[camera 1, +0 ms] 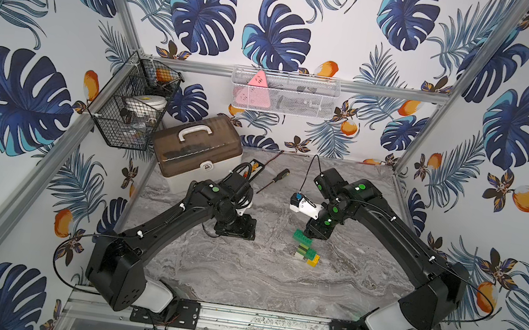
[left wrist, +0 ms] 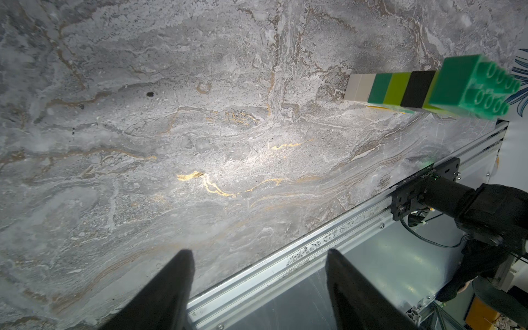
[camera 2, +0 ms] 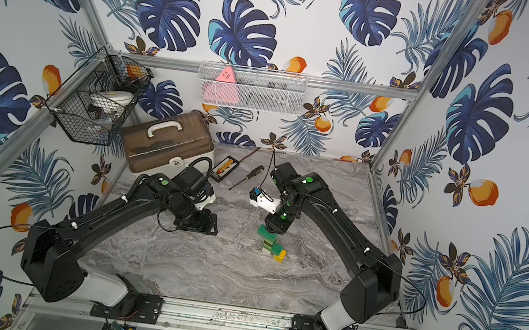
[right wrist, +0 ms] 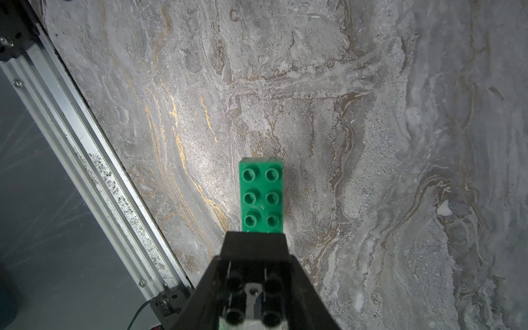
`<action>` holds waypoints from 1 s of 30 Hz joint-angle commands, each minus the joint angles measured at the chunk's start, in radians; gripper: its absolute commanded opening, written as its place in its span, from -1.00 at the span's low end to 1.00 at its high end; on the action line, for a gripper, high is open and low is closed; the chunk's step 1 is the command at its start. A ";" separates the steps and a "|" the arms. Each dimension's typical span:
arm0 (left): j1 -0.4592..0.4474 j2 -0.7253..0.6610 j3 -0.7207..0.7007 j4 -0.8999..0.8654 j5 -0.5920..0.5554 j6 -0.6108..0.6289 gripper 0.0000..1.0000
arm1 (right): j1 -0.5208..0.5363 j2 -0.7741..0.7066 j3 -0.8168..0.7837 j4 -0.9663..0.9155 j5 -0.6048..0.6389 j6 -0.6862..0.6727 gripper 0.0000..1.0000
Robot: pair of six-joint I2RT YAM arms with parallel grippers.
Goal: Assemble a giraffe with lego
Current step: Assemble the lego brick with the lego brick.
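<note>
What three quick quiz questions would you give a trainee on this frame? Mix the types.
1. True or false: the left pincer holds a brick.
2. The long brick atop the giraffe is: A yellow, B dark green, C white?
3. What does the right pincer grip?
Key: 1 false, it is open and empty. 2 B. 3 A black brick, at the long brick's end.

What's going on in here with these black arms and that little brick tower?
They are building a lego giraffe. It stands on the marble table as a stack of coloured bricks. The right pincer is shut at one end of its top dark-green brick; it grips a black brick. The left pincer hangs open off to the side, empty.
</note>
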 commanded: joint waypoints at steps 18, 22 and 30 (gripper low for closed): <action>-0.001 0.020 -0.012 0.038 0.035 -0.005 0.57 | 0.000 0.034 -0.038 0.020 -0.005 -0.003 -0.71; -0.002 0.015 -0.014 0.034 0.033 0.002 0.57 | 0.000 0.042 -0.043 0.019 0.010 -0.005 -0.70; -0.002 0.027 0.009 0.022 0.025 0.023 0.58 | -0.001 0.028 -0.072 0.025 0.042 -0.001 -0.67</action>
